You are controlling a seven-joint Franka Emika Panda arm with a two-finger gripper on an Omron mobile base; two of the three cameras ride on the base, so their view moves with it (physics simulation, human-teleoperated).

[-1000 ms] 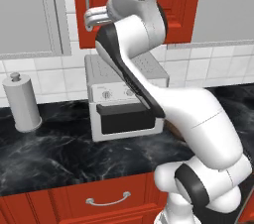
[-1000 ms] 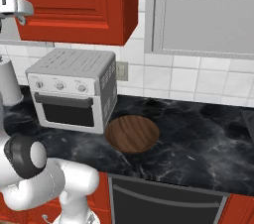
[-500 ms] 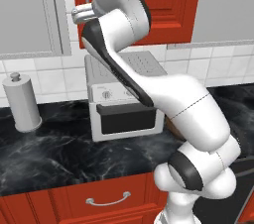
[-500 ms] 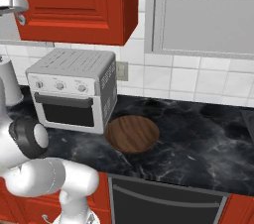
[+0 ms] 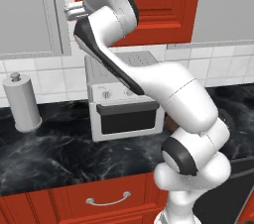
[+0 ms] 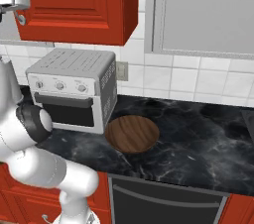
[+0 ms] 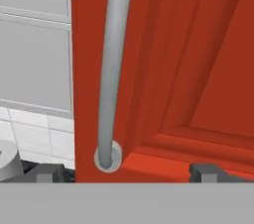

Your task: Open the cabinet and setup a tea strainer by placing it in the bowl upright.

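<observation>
Two spread fingertips (image 7: 49, 173) flank the closed cabinet (image 7: 188, 69) handle (image 7: 111, 69); toaster oven (image 6: 74, 94) stands beside bowl (image 6: 132, 134).

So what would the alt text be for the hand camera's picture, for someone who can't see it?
Close-up of a closed red cabinet door with its silver bar handle running down to a round mount near the door's bottom corner. The open gripper shows as two dark fingertips at the bottom, one either side of the handle. Grey cabinets and white tiles sit to the left.
</observation>
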